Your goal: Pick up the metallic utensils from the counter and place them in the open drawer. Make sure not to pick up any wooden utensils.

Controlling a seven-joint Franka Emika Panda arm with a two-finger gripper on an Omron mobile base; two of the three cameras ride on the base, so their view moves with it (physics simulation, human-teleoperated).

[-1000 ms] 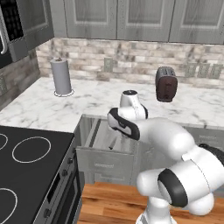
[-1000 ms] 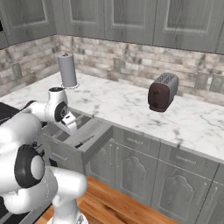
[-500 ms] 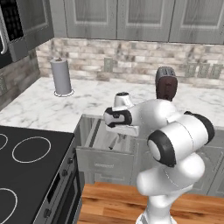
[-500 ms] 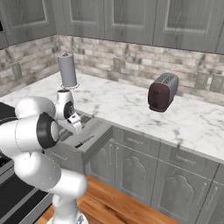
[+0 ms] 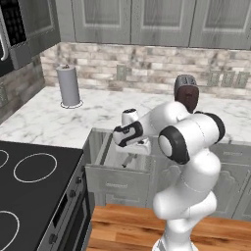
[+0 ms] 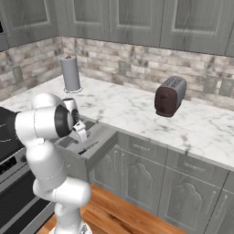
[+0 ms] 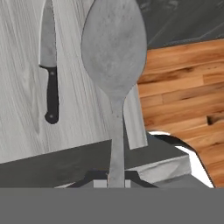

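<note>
Knife: we see the knife point(image 7: 48, 65) lying flat on the pale drawer point(image 7: 83, 109) floor in the hand view, at about ten o'clock, blade toward twelve and black handle toward six.
Spoon: right of it, dead centre, we have the silver spoon point(image 7: 114, 57), bowl up at twelve and handle running straight down to six, into the fingers point(image 7: 116, 180).
Fingers: we read them as clenched on the spoon's handle end, since the spoon hangs along the hand's line of sight with nothing else under it.
Position: the bowl sits over the drawer's right edge, with wooden floor point(image 7: 183, 87) showing from two to four o'clock, so we judge the spoon not yet squarely over the interior.
Axis: the spoon's long axis runs nearly parallel to the knife's, both pointing toward twelve.
Base views: we spot the hand low at the open drawer front point(image 5: 117, 179), with the bench point(image 5: 44, 120) behind carrying the paper-towel roll point(image 5: 68, 86) and the toaster point(image 6: 170, 96) off to the right.
Doing it well: we'd nudge toward nine o'clock, go lower, and let go only once the whole spoon is inside the walls, clear of the knife.
</note>
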